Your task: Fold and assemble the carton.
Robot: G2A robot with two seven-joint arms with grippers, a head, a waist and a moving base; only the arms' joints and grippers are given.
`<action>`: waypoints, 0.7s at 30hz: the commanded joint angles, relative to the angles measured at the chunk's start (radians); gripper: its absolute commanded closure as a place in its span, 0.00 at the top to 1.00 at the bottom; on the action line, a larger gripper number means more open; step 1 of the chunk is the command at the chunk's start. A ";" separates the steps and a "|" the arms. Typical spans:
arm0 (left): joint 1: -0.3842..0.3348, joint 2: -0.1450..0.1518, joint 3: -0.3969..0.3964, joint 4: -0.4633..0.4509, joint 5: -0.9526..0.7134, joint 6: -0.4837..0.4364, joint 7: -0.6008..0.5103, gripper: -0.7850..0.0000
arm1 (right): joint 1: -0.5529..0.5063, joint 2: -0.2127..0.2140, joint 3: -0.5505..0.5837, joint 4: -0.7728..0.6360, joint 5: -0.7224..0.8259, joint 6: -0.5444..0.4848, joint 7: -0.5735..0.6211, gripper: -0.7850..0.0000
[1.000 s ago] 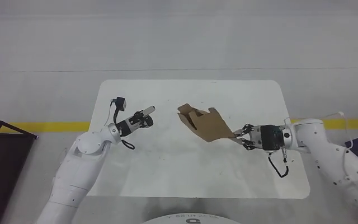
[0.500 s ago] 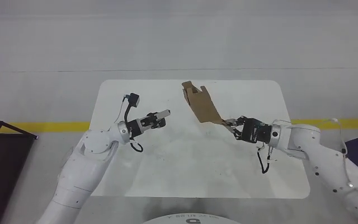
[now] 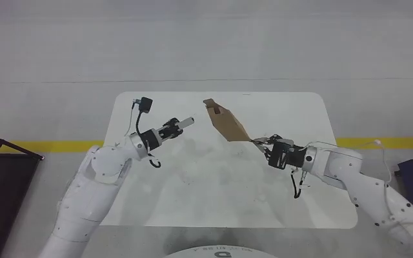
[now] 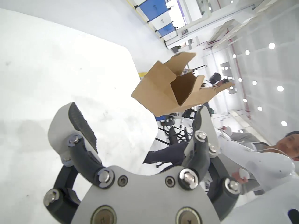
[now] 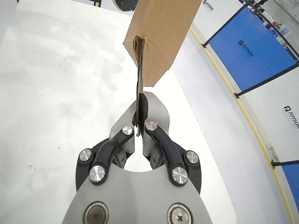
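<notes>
While the right tool (image 5: 140,104) pinches a flap of the brown carton (image 5: 163,24) above the white surface (image 3: 193,187), the left tool (image 3: 186,121) hangs nearby, spread wide.

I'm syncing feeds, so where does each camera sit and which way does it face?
Top: above the arms, looking down at the table; both arms show.
Left wrist: behind the open left gripper, facing the open end of the carton.
Right wrist: behind the right gripper, shut on the carton's edge.
All three share carton and table.
</notes>
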 commanded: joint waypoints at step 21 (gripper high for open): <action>0.011 0.022 0.038 -0.187 0.616 0.024 0.031 1.00 | 0.050 -0.067 -0.054 0.047 0.029 -0.026 0.084 0.00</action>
